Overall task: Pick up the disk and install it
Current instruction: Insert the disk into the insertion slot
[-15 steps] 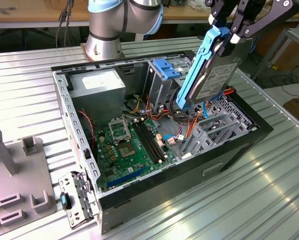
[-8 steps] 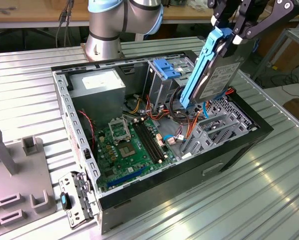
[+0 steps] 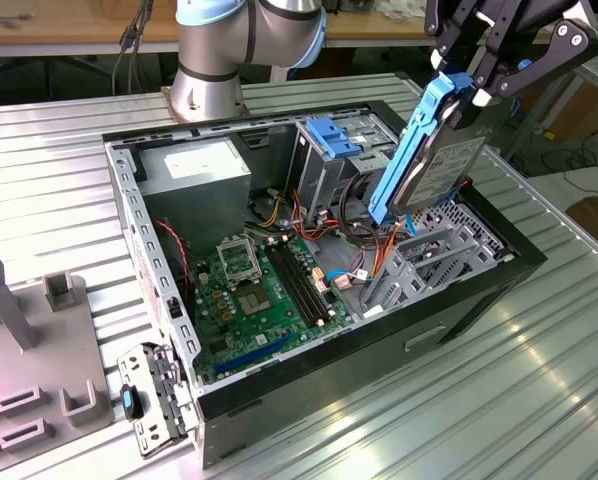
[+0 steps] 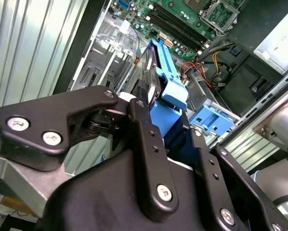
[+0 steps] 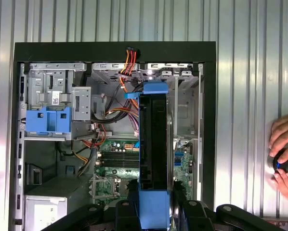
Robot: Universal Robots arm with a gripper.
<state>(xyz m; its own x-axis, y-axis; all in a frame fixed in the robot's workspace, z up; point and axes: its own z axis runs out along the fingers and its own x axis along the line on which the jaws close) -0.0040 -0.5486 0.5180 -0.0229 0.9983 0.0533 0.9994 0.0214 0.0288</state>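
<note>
Flat grey-black metal disk in a bright blue plastic carrier frame (image 3: pixel 429 165) (image 5: pixel 153 144) (image 4: pixel 168 77): held on edge in the air and tilted, upper end well above the open black computer case (image 3: pixel 479 290) (image 5: pixel 115 45), lower end dipping toward the case's inside. Pinched at that upper end by the black end effector (image 3: pixel 474 95) (image 5: pixel 153 192) (image 4: pixel 149 110), fingers pressed against the two broad faces (frame's blue end cap between them in the first wrist view). Lower end hanging over a tangle of orange and red wires (image 5: pixel 129 60) (image 3: pixel 364 225) inside the case; touching them or not, cannot tell.

Inside the case, just beside the disk's lower end: a grey metal drive cage topped by a fixed blue plastic bracket (image 3: pixel 331 135) (image 5: pixel 47 120) (image 4: pixel 212 122). Farther in, flat on the case floor: a green motherboard (image 3: pixel 259 290) (image 5: pixel 120 168) (image 4: pixel 182 19). In the case's corner past the cage: a grey box-shaped power supply (image 3: pixel 194 180) (image 5: pixel 45 209).

Under the case: a ribbed silver metal table (image 3: pixel 429 400). Behind the case, on the table: the arm's silver and pale blue base (image 3: pixel 214 60). Well apart from the case, at the exterior view's left: a pale grey plastic fixture (image 3: pixel 19 340). Outside the case wall in the first wrist view: a person's hand (image 5: pixel 284 154) curled round a small dark round object.
</note>
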